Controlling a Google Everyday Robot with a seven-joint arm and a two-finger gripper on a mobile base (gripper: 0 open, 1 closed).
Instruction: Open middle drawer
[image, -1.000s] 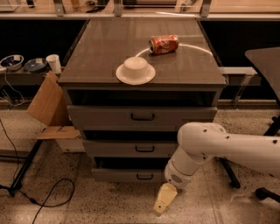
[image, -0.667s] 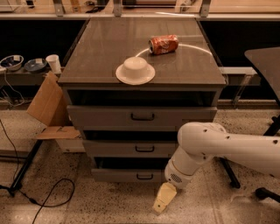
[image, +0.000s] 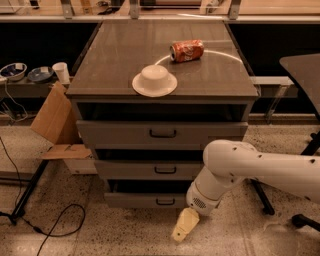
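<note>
The grey cabinet has three stacked drawers. The middle drawer (image: 147, 170) is a wide grey front with a small black bar handle (image: 165, 170), between the taller top drawer (image: 150, 134) and the narrower bottom drawer (image: 145, 200). All three stand slightly pulled out. My white arm (image: 250, 170) comes in from the right. My gripper (image: 183, 226) hangs low, pointing down at the floor, in front of and below the bottom drawer, to the right of its handle. It touches no drawer.
On the cabinet top (image: 115, 55) sit an upturned white bowl on a plate (image: 154, 80) and a red soda can (image: 187, 50) lying on its side. Cardboard (image: 55, 120) leans at the left. Black cables (image: 30, 220) lie on the floor. A table leg (image: 262, 192) stands at right.
</note>
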